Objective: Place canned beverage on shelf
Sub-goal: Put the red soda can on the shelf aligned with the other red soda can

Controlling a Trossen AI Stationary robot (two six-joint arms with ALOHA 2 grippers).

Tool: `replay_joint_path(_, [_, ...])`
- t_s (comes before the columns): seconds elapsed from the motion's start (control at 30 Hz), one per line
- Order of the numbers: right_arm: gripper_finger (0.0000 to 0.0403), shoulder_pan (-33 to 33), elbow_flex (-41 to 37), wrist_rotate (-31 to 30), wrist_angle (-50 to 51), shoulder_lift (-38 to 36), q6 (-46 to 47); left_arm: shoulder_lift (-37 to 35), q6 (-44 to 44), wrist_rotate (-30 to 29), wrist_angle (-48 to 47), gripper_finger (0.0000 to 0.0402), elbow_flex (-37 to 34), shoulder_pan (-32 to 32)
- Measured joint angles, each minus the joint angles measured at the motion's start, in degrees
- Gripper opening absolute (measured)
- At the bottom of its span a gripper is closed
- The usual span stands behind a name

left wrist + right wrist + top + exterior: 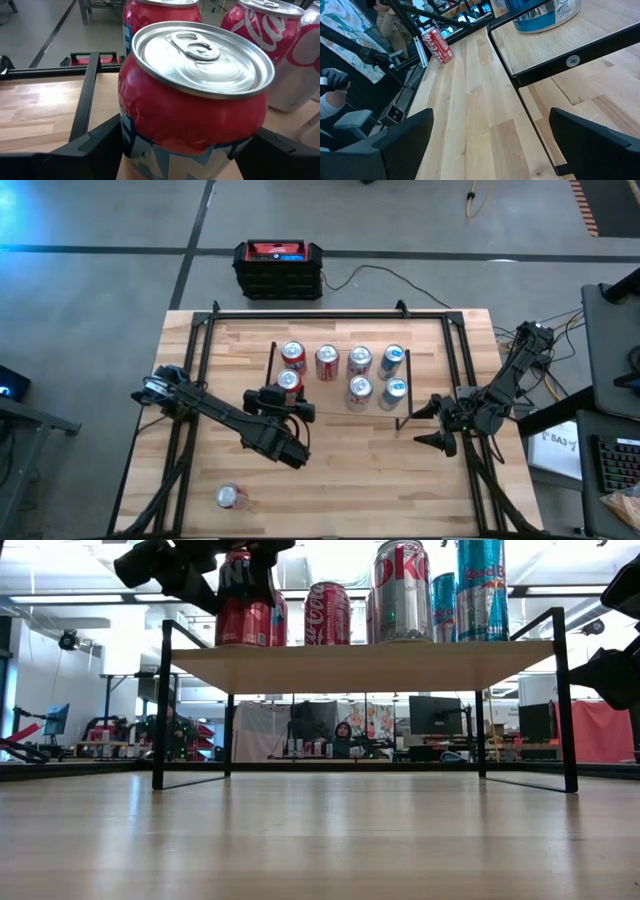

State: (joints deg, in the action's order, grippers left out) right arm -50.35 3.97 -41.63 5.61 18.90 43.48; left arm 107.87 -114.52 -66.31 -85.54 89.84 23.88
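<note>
Left gripper [287,393] at shelf [340,405], front-left corner.
Fingers clamp a red soda can [192,95] standing upright on the board; right gripper [437,423] spread wide, holding nothing.

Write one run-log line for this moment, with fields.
left gripper: shut on red can, on shelf | right gripper: open, waiting beside shelf | one can on table

both arms were matte black and built of slim jointed links, the left arm [215,412] at nine o'clock carrying a pale silvery patch at its base, the right arm [505,380] at three o'clock trailing thin cables, each ending in two broad, flat, dark fingers [600,145].
</note>
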Motion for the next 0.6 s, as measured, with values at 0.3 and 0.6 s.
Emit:
replay_joint_path(0.3, [0.0384, 0.0, 0.0, 0.02, 0.0, 0.0, 0.0, -0.02, -0.02, 0.78, -0.03, 0.0289, 0.17, 0.17])
replay_joint_path(0.6, [0.0384, 0.0, 0.0, 0.0, -0.02, 0.0, 0.01, -0.04, -0.65, 2.96, -0.09, 0.0388, 0.17, 1.17])
